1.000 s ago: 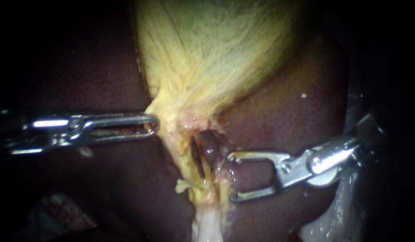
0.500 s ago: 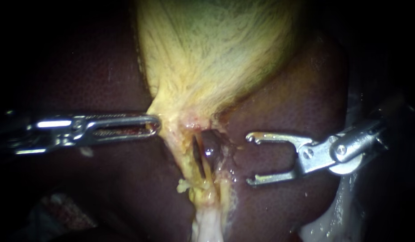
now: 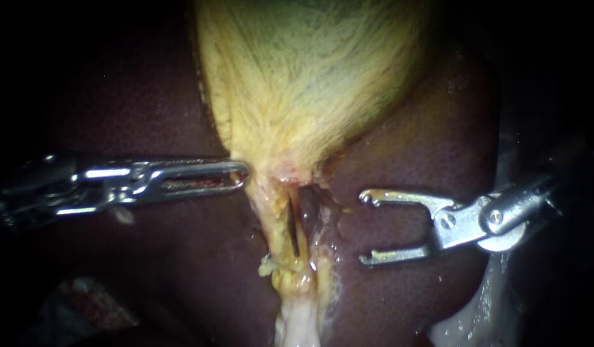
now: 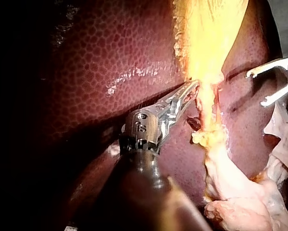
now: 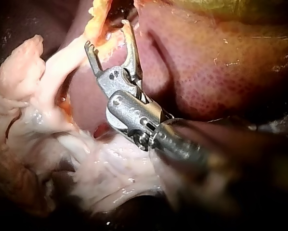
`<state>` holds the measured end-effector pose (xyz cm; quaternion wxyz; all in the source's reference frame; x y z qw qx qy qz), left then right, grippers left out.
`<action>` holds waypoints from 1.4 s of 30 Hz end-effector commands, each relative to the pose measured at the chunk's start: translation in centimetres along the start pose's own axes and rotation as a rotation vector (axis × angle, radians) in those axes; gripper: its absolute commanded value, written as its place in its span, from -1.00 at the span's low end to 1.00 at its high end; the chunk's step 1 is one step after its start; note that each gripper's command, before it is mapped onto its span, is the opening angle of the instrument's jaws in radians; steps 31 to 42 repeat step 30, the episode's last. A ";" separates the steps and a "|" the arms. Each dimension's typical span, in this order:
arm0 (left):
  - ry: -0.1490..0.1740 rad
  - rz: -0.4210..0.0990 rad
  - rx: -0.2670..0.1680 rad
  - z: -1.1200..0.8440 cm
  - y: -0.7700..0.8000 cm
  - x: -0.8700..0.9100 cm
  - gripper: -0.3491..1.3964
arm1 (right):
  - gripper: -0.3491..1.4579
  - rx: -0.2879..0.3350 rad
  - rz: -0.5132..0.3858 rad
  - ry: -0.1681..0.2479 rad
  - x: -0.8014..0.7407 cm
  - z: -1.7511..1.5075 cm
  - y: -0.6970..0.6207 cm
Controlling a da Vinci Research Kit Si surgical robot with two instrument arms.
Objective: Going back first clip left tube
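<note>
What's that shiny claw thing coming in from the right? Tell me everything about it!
That is the right instrument. Its tip looks like shiny silver metal: a round joint with a pin, and two slim jaws with small hooked tips. The jaws stand wide open and hold nothing. It points toward the yellowish tissue under the gallbladder, hovering over the dark red liver, with a gap between.

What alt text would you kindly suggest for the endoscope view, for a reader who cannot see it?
The right instrument hangs with open jaws over the liver, clear of the yellow stalk below the gallbladder. The left instrument meets that stalk tip-first from the opposite side.
</note>
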<state>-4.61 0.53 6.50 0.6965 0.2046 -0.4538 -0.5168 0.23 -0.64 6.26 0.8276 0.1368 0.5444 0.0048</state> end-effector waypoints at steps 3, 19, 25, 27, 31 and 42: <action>0.009 0.008 0.004 0.07 -0.03 0.04 -0.81 | 0.05 0.000 0.000 0.000 0.00 0.00 0.00; 0.016 0.012 0.006 0.12 -0.10 0.11 -0.81 | 0.05 -0.001 0.001 0.000 0.00 0.01 0.01; 0.016 0.012 0.008 0.10 -0.09 0.11 -0.81 | 0.05 -0.001 0.001 0.000 0.00 0.01 0.01; 0.016 0.012 0.008 0.10 -0.09 0.11 -0.81 | 0.05 -0.001 0.001 0.000 0.00 0.01 0.01; 0.016 0.012 0.008 0.11 -0.08 0.10 -0.81 | 0.05 0.002 0.001 0.001 0.00 0.01 0.01; 0.016 0.012 0.008 0.11 -0.08 0.10 -0.81 | 0.05 0.002 0.001 0.001 0.00 0.01 0.01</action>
